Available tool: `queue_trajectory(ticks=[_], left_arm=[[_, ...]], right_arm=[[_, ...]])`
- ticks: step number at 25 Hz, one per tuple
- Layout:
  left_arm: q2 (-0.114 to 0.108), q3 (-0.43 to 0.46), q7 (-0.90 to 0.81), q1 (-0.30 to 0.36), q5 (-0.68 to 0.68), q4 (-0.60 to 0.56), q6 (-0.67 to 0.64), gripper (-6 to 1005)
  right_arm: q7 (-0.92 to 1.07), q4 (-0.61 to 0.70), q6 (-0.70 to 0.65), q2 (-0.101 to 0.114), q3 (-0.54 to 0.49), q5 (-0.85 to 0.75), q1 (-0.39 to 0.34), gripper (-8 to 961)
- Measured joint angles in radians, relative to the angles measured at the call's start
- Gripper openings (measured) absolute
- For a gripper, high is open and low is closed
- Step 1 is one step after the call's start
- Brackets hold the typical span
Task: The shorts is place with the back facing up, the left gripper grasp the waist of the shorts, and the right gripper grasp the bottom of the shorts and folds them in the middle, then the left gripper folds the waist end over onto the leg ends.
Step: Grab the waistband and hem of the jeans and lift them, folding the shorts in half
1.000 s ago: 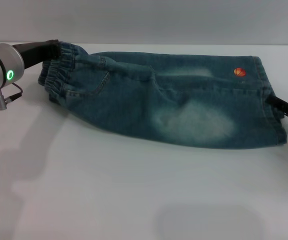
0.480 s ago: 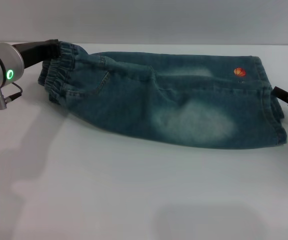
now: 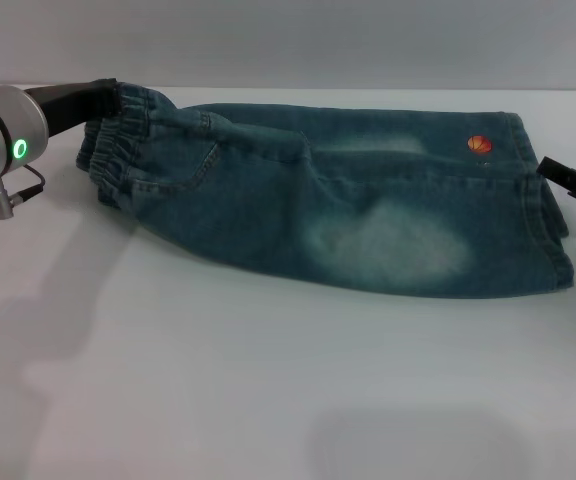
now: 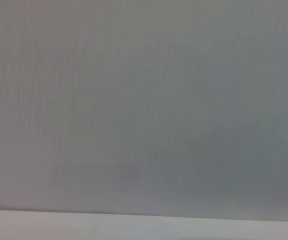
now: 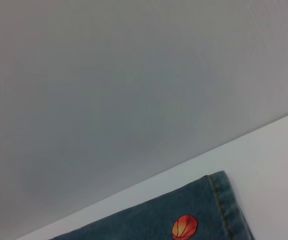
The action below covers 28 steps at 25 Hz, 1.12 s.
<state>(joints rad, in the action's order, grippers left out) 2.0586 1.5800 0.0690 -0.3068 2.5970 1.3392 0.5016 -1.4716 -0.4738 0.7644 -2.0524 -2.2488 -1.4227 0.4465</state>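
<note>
The blue-green denim shorts (image 3: 348, 200) lie on the white table (image 3: 268, 380), folded lengthwise into one long strip. Their ruffled waist (image 3: 118, 150) points left and the flat leg hems (image 3: 546, 215) point right, near an orange ball print (image 3: 479, 145). My left gripper (image 3: 106, 97), with its silver wrist and green light, is shut on the far corner of the waist. My right gripper (image 3: 568, 182) is a black claw at the right edge, just off the hems. The right wrist view shows the hem corner (image 5: 221, 200) and the orange ball print (image 5: 185, 227).
A grey wall (image 3: 288, 40) rises behind the table's far edge. Bare white tabletop stretches in front of the shorts. The left wrist view holds only the grey wall (image 4: 144, 100) and a strip of table (image 4: 144, 227).
My right gripper has shifted a little along the leg hems toward the table's far edge. The shorts and my left gripper have stayed put.
</note>
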Motion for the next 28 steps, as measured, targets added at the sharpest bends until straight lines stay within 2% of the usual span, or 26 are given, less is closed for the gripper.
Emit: queue_trajectory(ticks=[28], left_arm=[[0.000, 0.003, 0.000, -0.012, 0.000, -0.006, -0.002, 66]], right_arm=[[-0.016, 0.055, -0.095, -0.008, 0.028, -0.012, 0.074, 479]])
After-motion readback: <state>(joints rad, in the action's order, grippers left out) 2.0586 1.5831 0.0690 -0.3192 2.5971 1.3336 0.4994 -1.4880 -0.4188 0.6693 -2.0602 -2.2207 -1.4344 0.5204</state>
